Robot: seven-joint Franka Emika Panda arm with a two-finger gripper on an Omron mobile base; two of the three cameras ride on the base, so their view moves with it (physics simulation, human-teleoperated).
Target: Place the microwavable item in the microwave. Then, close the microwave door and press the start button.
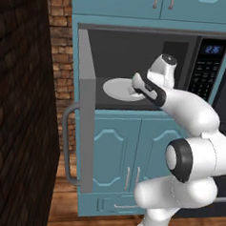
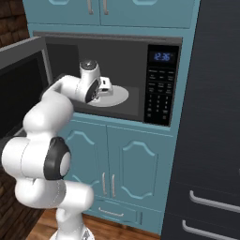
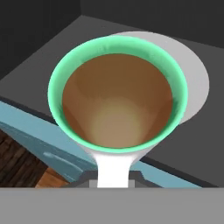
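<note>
Green-rimmed mug (image 3: 118, 98) in closed fingers, above microwave (image 1: 204, 68) turntable (image 3: 194, 78)

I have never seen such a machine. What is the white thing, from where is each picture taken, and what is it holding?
The white thing is a robot arm on a base. Two pictures come from cameras on that base, behind the arm, one to its left and one to its right. The third comes from a camera on the hand, looking down along the gripper. The gripper is shut on the handle of a mug with a green rim and brown liquid inside. The arm reaches into the microwave, whose door stands open. The mug is at the white turntable; I cannot tell whether it touches the turntable yet.
</note>
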